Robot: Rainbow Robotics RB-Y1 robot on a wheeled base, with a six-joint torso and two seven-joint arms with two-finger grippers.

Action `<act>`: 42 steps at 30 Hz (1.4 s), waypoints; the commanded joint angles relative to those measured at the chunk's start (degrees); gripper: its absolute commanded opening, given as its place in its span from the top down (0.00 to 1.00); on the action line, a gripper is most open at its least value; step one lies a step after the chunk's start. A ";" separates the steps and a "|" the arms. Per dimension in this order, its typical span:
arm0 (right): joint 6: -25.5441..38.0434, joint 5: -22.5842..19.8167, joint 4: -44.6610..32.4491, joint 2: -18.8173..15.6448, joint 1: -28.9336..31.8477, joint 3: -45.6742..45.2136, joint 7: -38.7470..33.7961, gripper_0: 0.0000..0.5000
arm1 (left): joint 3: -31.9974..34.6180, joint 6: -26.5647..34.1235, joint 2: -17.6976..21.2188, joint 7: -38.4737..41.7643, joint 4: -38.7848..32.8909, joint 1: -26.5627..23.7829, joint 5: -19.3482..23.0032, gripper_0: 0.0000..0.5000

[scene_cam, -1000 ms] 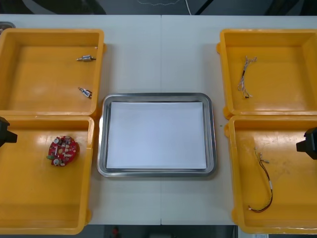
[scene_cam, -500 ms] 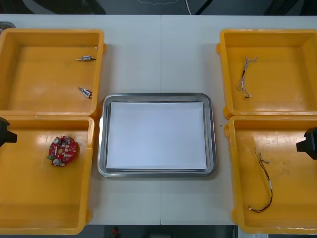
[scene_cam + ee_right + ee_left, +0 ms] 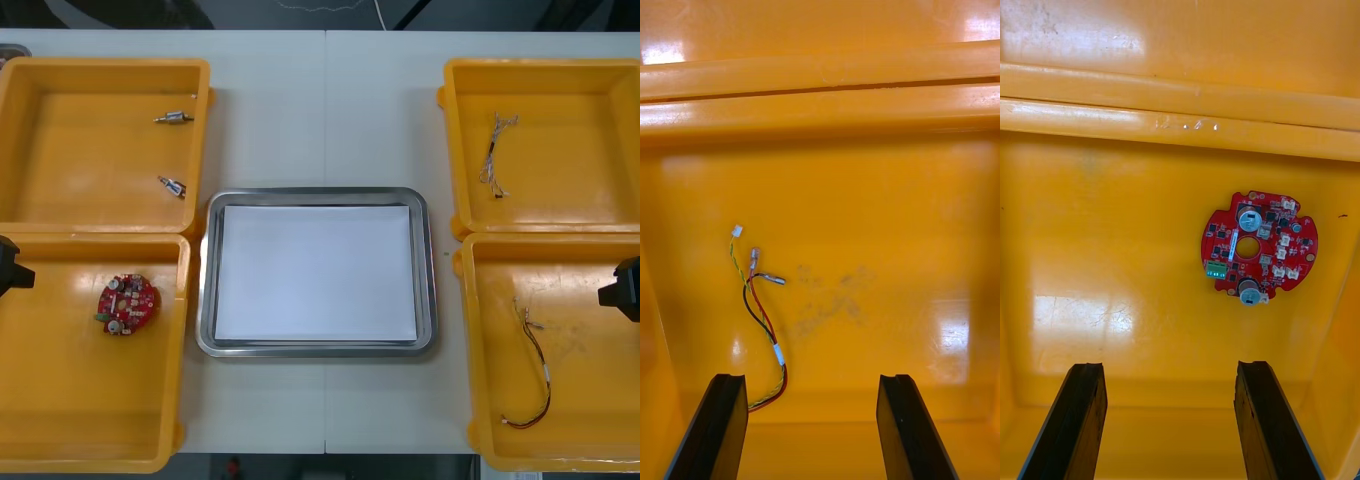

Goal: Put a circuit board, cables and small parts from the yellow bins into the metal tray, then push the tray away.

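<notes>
A round red circuit board (image 3: pixel 128 303) lies in the near left yellow bin (image 3: pixel 60 440); in the left wrist view the circuit board (image 3: pixel 1259 247) sits ahead of the open left gripper (image 3: pixel 1169 420), past its right finger. The left gripper (image 3: pixel 12 266) hangs at the bin's outer edge. A red and yellow cable (image 3: pixel 532 370) lies in the near right bin (image 3: pixel 600 440). The open right gripper (image 3: pixel 812 427) hovers over that bin, the cable (image 3: pixel 758 315) just ahead of its left finger. The metal tray (image 3: pixel 317 196), white inside, sits between the bins with nothing in it.
Two small metal parts (image 3: pixel 173 118) (image 3: pixel 172 186) lie in the far left bin (image 3: pixel 100 66). A thin twisted cable (image 3: pixel 496 150) rests in the far right bin (image 3: pixel 540 66). Bare table surrounds the tray ahead and behind.
</notes>
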 commanded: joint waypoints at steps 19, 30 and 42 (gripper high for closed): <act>0.12 -0.41 -0.60 -2.27 -1.10 -1.12 0.32 0.00 | 0.93 0.33 0.93 2.45 -0.46 1.12 0.46 0.00; 0.12 -0.41 -0.60 -2.27 -1.10 -1.12 0.32 0.00 | 0.93 0.33 0.93 2.45 -0.46 1.12 0.46 0.00; 0.12 -0.41 -0.60 -2.27 -1.10 -1.12 0.32 0.00 | 0.93 0.33 0.93 2.45 -0.46 1.12 0.46 0.00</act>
